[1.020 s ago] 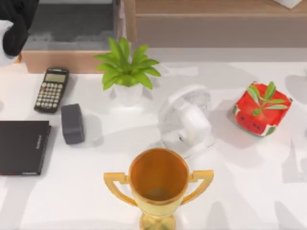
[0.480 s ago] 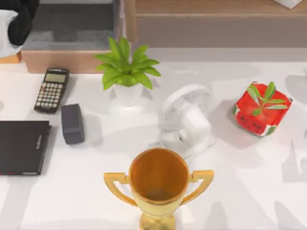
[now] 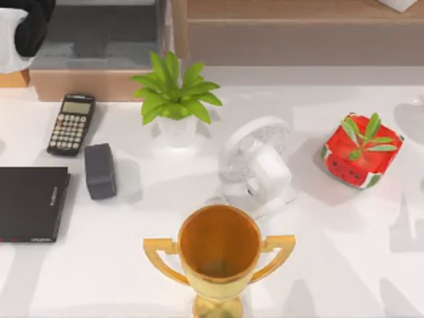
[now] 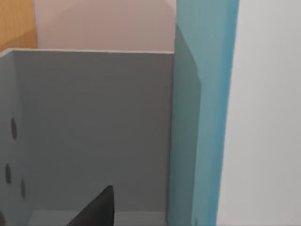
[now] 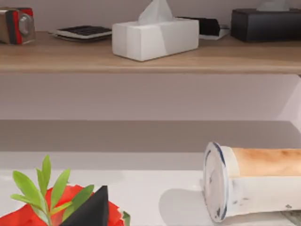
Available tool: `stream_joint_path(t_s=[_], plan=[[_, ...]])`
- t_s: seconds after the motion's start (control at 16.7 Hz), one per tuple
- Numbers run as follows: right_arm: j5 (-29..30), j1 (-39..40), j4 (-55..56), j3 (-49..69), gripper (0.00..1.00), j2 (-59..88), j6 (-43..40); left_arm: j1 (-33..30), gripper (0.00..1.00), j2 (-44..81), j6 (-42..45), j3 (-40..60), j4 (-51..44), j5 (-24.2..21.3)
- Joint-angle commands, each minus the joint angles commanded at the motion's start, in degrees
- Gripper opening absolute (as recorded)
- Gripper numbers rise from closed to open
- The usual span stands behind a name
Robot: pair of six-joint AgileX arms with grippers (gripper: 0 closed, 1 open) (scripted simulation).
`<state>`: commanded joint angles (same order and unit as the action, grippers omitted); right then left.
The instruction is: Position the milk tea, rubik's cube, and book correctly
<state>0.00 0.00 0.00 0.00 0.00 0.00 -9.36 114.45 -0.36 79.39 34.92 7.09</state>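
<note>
The book, teal-covered, stands upright with its long axis vertical in the left wrist view, just beside the grey compartment at the worktop's far left; I judge the left gripper, at the top view's far-left corner, to be the nearer arm, but whether its fingers grip the book I cannot tell. One milk tea lies on its side on the worktop, long axis crosswise, near the watermelon pot at the right, so the right arm is nearer it; its fingers' state I cannot tell. Counted: one book, one milk tea, one calculator, one trophy, one fan, two potted plants
</note>
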Motion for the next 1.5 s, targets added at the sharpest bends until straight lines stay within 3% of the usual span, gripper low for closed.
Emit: stream_joint_path(t_s=[0.66, 1.5], plan=[[0.00, 0.00, 0.00, 0.00, 1.00, 0.00, 0.00, 0.00, 0.02, 0.00, 0.00, 0.00, 0.00, 0.00], [0.00, 0.00, 0.00, 0.00, 1.00, 0.00, 0.00, -0.18, 0.00, -1.77, 0.09, -0.95, -0.72, 0.14]])
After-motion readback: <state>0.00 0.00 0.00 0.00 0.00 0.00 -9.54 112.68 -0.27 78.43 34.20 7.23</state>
